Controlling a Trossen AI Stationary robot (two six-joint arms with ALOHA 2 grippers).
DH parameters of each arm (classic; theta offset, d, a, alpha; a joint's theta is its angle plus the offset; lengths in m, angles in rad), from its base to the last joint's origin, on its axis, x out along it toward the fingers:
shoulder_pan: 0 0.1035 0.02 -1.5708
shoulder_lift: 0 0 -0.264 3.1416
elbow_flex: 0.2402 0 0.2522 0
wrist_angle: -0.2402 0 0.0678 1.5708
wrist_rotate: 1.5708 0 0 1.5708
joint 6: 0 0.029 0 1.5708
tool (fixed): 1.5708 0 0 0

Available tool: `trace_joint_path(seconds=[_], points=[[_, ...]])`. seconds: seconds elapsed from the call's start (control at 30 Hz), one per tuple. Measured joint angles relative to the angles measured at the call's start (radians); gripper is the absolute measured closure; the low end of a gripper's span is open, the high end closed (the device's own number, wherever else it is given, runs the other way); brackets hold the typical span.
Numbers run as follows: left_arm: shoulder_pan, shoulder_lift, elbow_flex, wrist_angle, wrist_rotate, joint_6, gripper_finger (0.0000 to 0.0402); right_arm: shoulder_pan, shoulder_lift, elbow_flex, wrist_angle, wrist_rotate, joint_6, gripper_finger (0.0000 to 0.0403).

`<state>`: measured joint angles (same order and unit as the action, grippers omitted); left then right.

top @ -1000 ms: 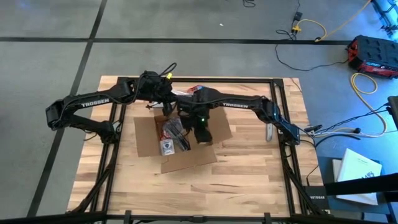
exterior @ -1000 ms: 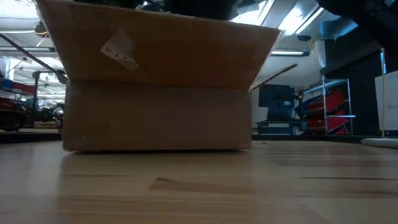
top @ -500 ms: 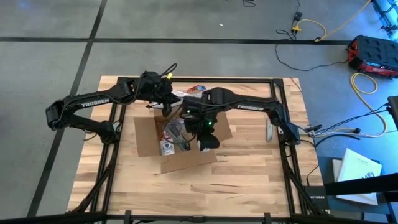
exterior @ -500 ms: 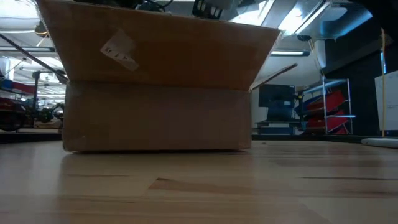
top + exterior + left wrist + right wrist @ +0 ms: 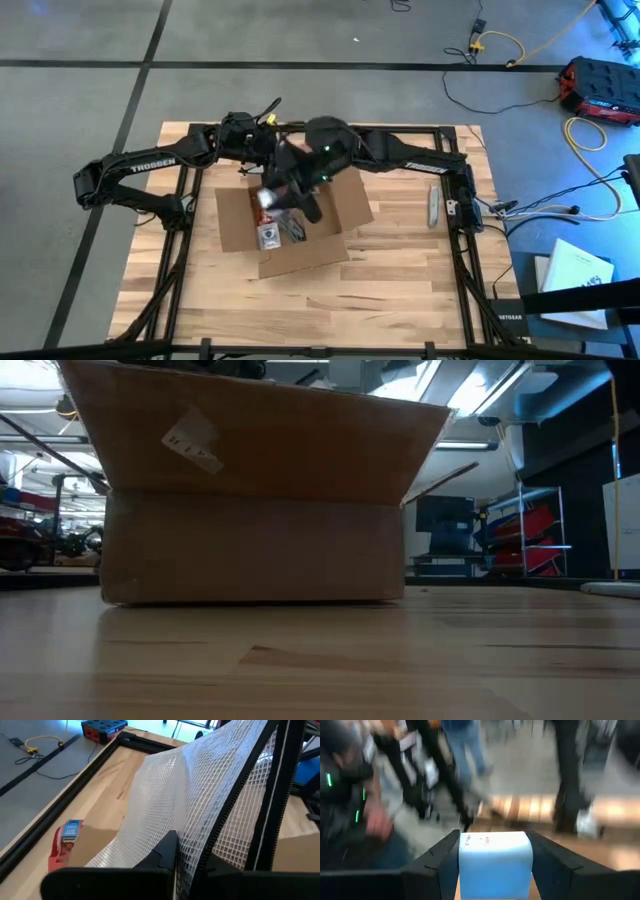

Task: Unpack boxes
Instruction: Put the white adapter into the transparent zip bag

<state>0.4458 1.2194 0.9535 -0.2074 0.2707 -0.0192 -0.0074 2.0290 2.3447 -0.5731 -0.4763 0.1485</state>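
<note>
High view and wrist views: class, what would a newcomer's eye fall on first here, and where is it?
The open cardboard box at the middle of the wooden table, with both dark arms meeting above it. The right gripper is closed on a small light-blue packet over the box. The left gripper is shut on a sheet of white mesh at the box's far edge.

Grey concrete floor (image 5: 300, 30) with dark seams, yellow cable (image 5: 495, 42); red rack (image 5: 535, 540) (far behind), ceiling strip lights
</note>
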Motion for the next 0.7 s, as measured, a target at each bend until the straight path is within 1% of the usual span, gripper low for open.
trace_joint_path(seconds=[0.1,0.2,0.33,0.53,0.7], points=[[-0.003,0.000,0.000,0.009,0.000,-0.004,0.0402,0.000,0.009,0.000,0.070,0.020,0.013,0.0221],[-0.007,0.000,0.000,0.009,0.000,-0.004,0.0402,-0.007,0.012,-0.002,0.043,0.049,0.001,0.0221],[-0.007,0.000,0.000,0.009,0.000,-0.006,0.0402,-0.040,0.012,-0.002,-0.010,0.048,-0.021,0.0222],[-0.007,0.000,0.000,0.009,-0.001,-0.004,0.0402,-0.103,0.012,-0.039,-0.006,-0.010,-0.022,0.0222],[-0.006,0.000,0.000,0.008,-0.001,-0.007,0.0402,-0.128,0.012,-0.070,-0.003,-0.058,-0.024,0.0222]])
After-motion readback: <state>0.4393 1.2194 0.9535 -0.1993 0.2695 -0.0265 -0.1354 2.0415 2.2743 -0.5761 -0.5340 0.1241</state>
